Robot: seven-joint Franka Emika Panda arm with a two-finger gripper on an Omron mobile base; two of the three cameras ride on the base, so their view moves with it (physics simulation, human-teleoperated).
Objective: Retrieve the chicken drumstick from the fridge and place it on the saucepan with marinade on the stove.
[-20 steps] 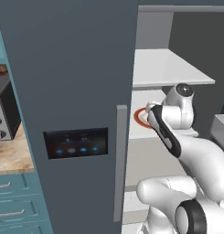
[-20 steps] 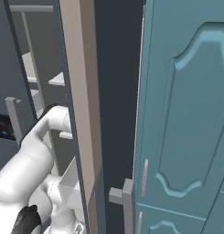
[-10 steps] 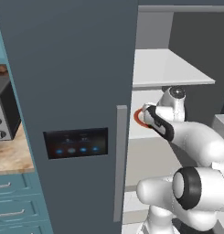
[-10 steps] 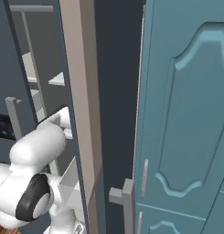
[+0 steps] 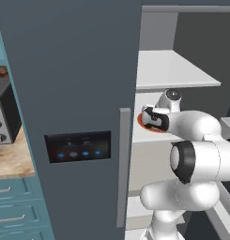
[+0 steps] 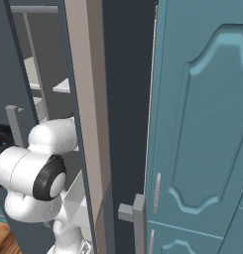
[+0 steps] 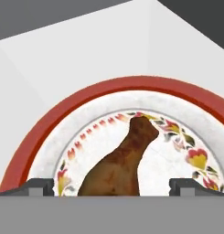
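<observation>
Right up close in the hand view, the gripper (image 7: 111, 187) has its two dark fingertips (image 7: 38, 186) spread wide apart, one at each side of the frame, and the chicken drumstick (image 7: 125, 162) lies squarely between them, untouched by either as far as the picture shows. The meat lies on a white plate (image 7: 109, 98) with a red rim and a ring of painted flowers, its narrow bone end pointing away from the hand. The plate sits on a white shelf (image 7: 63, 59) inside the fridge (image 5: 74, 93), with white walls closing in behind it. From the left base view, the arm reaches in past the closed slate-grey door with its long vertical handle (image 5: 124, 164) and dark panel with blue lights (image 5: 79, 146), and the hand is down over the red rim of the plate (image 5: 143, 124) on the middle shelf; another white shelf (image 5: 172, 70) sits above it. Off to the left, a wooden bench (image 5: 13, 157) carries a black-and-grey appliance (image 5: 4, 112), over teal drawers. In the right base view, the open fridge door stands edge-on beside a teal cabinet (image 6: 202, 129).
</observation>
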